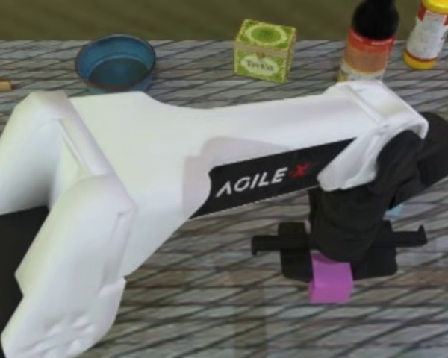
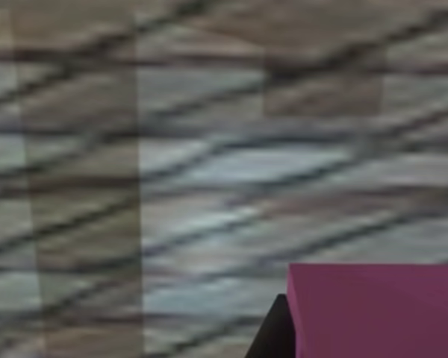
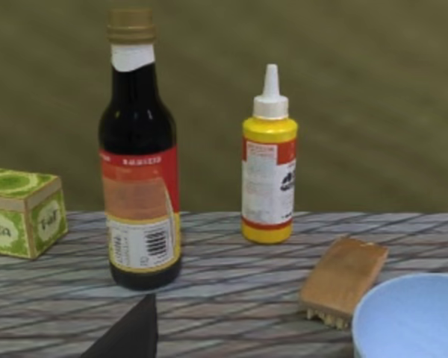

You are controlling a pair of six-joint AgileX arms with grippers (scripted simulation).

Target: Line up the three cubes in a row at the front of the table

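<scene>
1. Left gripper (image 1: 336, 257) sits low over the table (image 1: 209, 321), front right of centre, its fingers pinching the magenta cube (image 1: 330, 282).
2. Cube looks rigid, light, matte; opposite flat faces should give the best hold.
3. Right arm unseen.

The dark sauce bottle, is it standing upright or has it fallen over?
Upright. The dark sauce bottle stands on its base on the table, cap at top, beside the yellow squeeze bottle.

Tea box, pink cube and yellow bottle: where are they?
Tea box (image 1: 264, 50): top view, on its green front face.
Pink cube (image 1: 330, 283): top view, on its top face.
Yellow bottle (image 3: 268, 179): right wrist view, on its label.
</scene>
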